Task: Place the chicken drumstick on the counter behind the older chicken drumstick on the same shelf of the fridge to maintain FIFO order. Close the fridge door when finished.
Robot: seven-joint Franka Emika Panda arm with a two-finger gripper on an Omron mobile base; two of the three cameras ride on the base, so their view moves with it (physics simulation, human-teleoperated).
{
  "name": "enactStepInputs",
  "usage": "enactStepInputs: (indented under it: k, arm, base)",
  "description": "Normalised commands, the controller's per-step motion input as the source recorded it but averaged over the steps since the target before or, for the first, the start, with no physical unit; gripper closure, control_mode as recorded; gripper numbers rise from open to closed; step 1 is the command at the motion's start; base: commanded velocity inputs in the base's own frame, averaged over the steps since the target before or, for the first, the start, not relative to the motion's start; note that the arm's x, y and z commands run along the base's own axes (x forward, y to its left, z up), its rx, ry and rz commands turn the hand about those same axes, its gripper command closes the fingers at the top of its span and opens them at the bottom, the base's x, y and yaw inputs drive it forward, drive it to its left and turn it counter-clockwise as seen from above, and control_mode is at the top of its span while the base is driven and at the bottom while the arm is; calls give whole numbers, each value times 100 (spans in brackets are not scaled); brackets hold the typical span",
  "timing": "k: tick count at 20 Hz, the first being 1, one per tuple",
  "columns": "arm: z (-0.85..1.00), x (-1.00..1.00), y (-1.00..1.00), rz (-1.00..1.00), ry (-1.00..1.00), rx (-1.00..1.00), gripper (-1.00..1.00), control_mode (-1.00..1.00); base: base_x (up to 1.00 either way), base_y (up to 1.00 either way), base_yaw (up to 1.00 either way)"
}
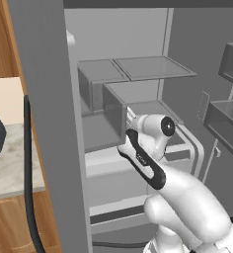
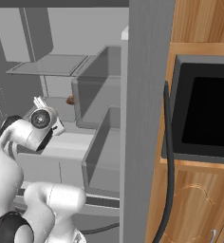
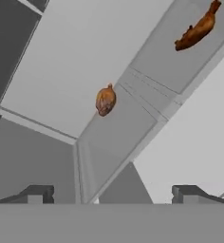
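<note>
My jaws stand wide apart with nothing between them; my gripper [image 3: 113, 193] is inside the fridge [image 1: 44, 123], pointed along its shelf [image 3: 128, 123]. One chicken drumstick [image 3: 105, 100] lies on that shelf near the back wall; a second drumstick [image 3: 195, 29] lies on it too, well apart from the first.

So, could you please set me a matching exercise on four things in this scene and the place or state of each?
Things:
1. end effector
2. chicken drumsticks
3. counter
4. black appliance

Places or states:
a. set into the wooden cabinet
b. open, holding nothing
c. beige marbled stone
d. lying on a fridge shelf

Pairs: 1-b, 2-d, 3-c, 4-a.
</note>
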Motion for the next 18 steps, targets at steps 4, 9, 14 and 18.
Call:
enactStepInputs:
  k: [4,9,14,18]
  arm:
    - [96,-77,0,0,18,-24,-100,-100]
    - [28,-93,-3,0,23,-21,-100,-100]
    - [-25,-100,-27,8,5,-25,-100,-100]
    - [-4,-85,-48,17,3,-17,-100,-100]
  base:
    - [0,0,0]
    - [0,0,0]
    - [0,0,0]
    - [0,0,0]
